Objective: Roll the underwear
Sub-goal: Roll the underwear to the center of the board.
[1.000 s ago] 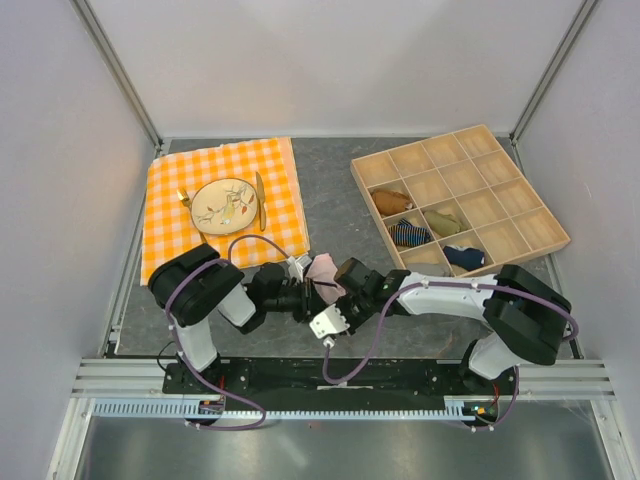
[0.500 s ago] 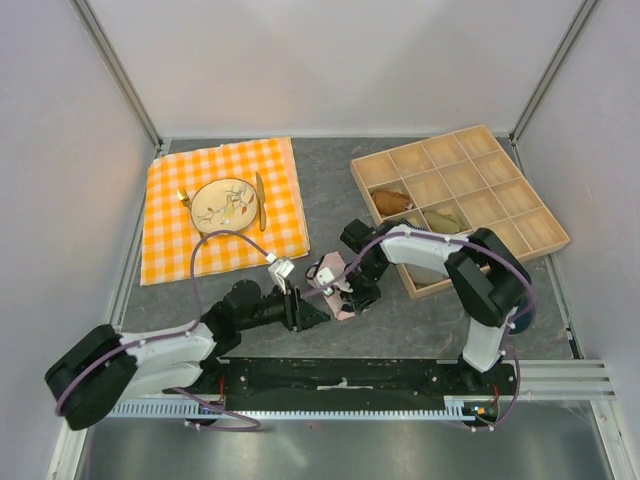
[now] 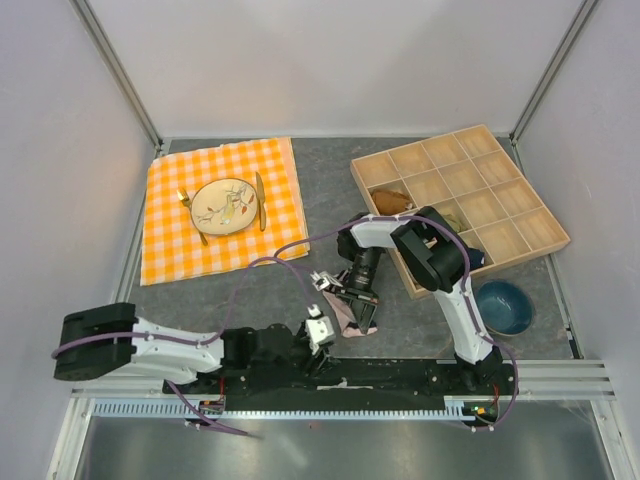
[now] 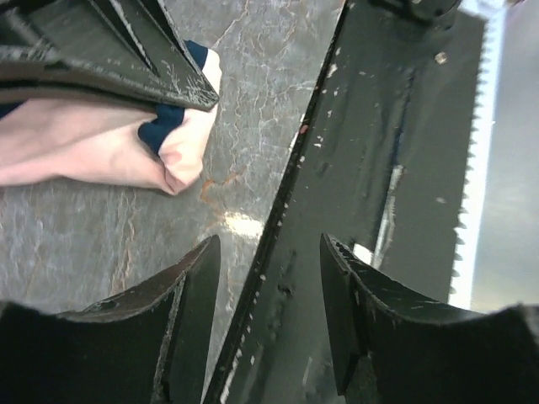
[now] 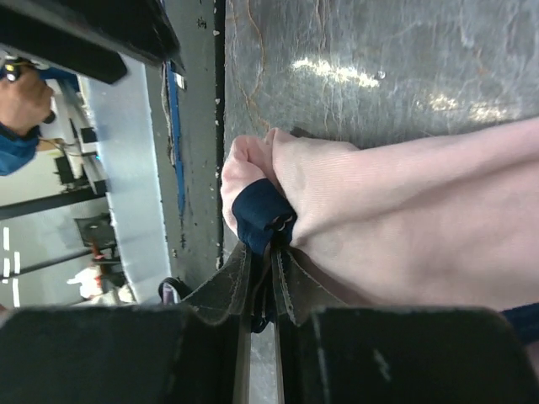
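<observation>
The underwear (image 3: 343, 316) is a pale pink bunch with navy edging, lying on the grey table near the front edge. My right gripper (image 3: 352, 300) points down at it. In the right wrist view its jaws (image 5: 268, 252) are pinched shut on the navy edging (image 5: 261, 212), with pink fabric (image 5: 404, 227) spreading to the right. My left gripper (image 3: 322, 340) lies low by the base rail, just in front of the underwear. It is open and empty in the left wrist view (image 4: 269, 252), where the underwear (image 4: 93, 147) shows at upper left under the right gripper's fingers (image 4: 109, 50).
A wooden compartment tray (image 3: 520, 215) at the right holds several rolled garments. A blue bowl (image 3: 503, 306) sits in front of it. An orange checked cloth (image 3: 170, 230) at the left carries a plate (image 3: 225, 203), fork and knife. The black base rail (image 4: 370, 151) runs under the left gripper.
My left arm has let go of the underwear and swung down to the front edge. My right arm has folded inward, taking hold of the underwear and pulling it nearer. The blue bowl is now uncovered.
</observation>
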`<action>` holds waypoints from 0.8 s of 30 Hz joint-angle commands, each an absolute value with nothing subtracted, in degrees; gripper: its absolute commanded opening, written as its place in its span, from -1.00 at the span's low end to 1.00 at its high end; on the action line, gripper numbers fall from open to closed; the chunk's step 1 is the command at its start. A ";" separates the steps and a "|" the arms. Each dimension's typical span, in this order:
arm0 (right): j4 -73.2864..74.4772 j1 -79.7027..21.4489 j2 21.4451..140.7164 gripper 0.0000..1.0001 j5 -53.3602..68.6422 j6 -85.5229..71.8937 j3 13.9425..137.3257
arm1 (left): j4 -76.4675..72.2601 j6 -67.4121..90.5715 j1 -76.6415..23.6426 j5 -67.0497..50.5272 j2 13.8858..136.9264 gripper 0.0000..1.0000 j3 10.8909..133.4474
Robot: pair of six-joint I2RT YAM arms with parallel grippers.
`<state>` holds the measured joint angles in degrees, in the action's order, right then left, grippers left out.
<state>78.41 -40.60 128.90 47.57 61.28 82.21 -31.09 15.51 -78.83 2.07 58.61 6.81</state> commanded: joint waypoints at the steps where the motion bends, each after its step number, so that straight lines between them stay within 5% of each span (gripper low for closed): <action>1: 78.49 -40.25 131.57 -0.72 46.14 61.53 83.41 | -32.96 -1.73 -82.79 13.44 67.39 0.18 14.75; 13: 77.26 -40.08 132.54 -0.69 45.70 60.12 83.15 | -32.96 -12.29 -84.90 21.70 87.87 0.22 26.36; 24: 76.82 -39.99 132.45 -0.68 45.35 60.12 82.62 | -30.15 -12.22 -86.04 28.64 91.06 0.14 29.01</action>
